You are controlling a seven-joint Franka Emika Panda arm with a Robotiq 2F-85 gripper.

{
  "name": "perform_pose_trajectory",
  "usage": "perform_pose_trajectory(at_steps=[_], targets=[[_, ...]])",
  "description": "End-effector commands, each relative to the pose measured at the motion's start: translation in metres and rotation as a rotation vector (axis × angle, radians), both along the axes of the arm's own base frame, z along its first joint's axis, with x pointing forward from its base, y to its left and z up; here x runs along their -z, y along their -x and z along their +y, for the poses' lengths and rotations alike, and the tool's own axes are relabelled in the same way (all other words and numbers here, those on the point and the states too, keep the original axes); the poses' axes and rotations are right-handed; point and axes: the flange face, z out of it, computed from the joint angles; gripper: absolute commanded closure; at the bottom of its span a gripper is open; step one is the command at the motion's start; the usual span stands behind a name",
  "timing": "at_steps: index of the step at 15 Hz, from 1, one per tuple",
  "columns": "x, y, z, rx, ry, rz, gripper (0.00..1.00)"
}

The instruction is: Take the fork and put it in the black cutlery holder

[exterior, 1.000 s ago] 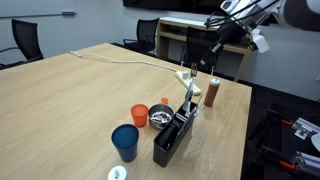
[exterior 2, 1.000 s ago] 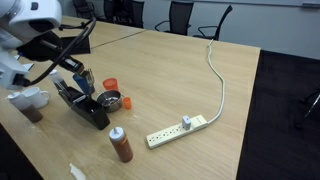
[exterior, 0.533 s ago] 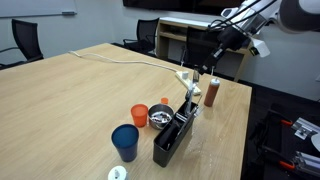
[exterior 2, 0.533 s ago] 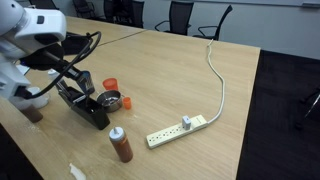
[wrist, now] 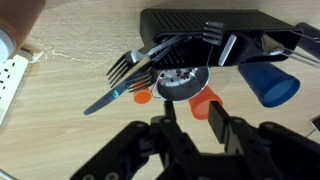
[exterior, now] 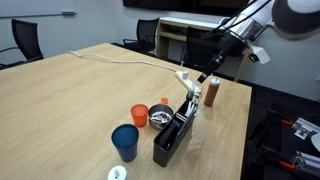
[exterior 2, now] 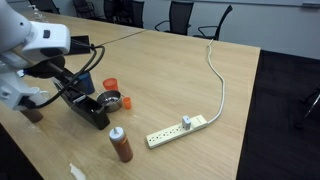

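Note:
The black cutlery holder (wrist: pixel 205 25) lies across the top of the wrist view. It also shows in both exterior views (exterior: pixel 168 143) (exterior 2: pixel 88 108). Silver forks (wrist: pixel 128 66) stick out of it, tines outward, beside a blue-marked knife (wrist: pixel 100 101). The utensils stand up from the holder's far end in an exterior view (exterior: pixel 188 104). My gripper (wrist: pixel 193 122) is open and empty. It hangs above the holder's utensil end (exterior: pixel 204 73) (exterior 2: pixel 62 72) and touches nothing.
A metal cup (wrist: pixel 181 81), an orange cup (wrist: pixel 205 104) and a blue cup (wrist: pixel 271 84) stand beside the holder. A brown sauce bottle (exterior: pixel 212 92) (exterior 2: pixel 121 146) and a white power strip (exterior 2: pixel 176 130) with its cable are nearby. The table edge is close behind the holder (exterior: pixel 240 130).
The gripper has come lower, closer to the tops of the utensils. It has opened and let go of a fork. The holder and cups have not moved.

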Motion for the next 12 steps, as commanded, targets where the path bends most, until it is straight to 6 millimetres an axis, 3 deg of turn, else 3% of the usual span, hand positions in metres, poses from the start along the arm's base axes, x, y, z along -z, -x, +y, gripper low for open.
perform_pose_trajectory(at_steps=[1, 3, 4, 7, 12], targets=[[-0.0029, 0.0010, 0.0037, -0.030, -0.017, -0.009, 0.29], [-0.0054, 0.0047, 0.0094, -0.054, -0.021, -0.009, 0.15], [-0.0004, 0.0031, 0.0077, -0.029, -0.006, -0.005, 0.33], [-0.0012, 0.0043, 0.0114, -0.040, -0.007, -0.007, 0.15], [-0.0012, 0.0042, 0.0110, -0.041, -0.006, -0.007, 0.15]])
